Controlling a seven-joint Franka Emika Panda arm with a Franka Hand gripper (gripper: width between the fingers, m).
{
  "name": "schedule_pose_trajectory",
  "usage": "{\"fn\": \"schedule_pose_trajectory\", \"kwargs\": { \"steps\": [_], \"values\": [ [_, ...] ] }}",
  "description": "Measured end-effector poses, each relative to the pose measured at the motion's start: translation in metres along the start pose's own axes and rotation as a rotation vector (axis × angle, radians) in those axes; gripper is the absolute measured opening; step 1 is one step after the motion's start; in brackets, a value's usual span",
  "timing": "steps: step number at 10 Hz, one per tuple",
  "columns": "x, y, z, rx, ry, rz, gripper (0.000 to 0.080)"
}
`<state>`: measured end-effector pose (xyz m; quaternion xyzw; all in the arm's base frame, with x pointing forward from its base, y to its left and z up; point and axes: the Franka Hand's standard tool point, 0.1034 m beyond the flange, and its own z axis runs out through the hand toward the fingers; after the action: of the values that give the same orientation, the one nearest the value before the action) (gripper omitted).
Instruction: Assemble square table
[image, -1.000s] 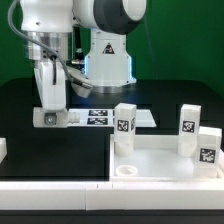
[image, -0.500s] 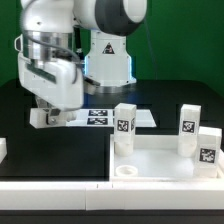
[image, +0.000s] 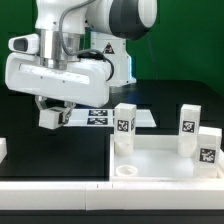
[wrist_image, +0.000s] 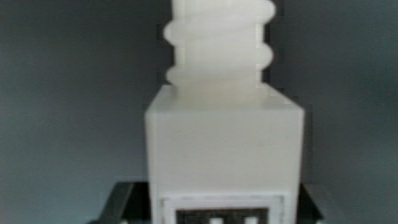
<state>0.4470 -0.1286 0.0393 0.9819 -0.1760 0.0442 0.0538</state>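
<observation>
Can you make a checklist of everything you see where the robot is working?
Surface: black table, with the marker board lying flat behind the legs.
Job's things: square tabletop at the exterior view's right, three legs standing on it. A fourth leg is held off the table.
Clutter: small white block at the exterior view's left edge.
Hand: hand gripping the fourth leg, tilted.
Cables: a grey cable on the arm.
Surroundings: green backdrop.

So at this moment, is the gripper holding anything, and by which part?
Yes. The gripper holds a white table leg, clamped at its tagged block end; the threaded end points away from the gripper, and the leg is clear of the table.
</observation>
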Motion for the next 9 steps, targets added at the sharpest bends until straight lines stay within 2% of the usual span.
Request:
{"fn": "schedule_pose_trajectory", "kwargs": {
  "steps": [1,3,5,6,9],
  "values": [
    [0.000,0.002,0.000,-0.003,-0.002,-0.071,0.0264],
    [-0.006,0.013,0.007,0.010,-0.003,-0.061,0.0264],
    [-0.015,0.001,0.014,0.059,-0.031,-0.052,0.0264],
    [-0.015,0.000,0.012,0.075,-0.039,-0.043,0.0264],
    [-0.015,0.001,0.012,0.074,-0.039,-0.037,0.0264]
  ]
}}
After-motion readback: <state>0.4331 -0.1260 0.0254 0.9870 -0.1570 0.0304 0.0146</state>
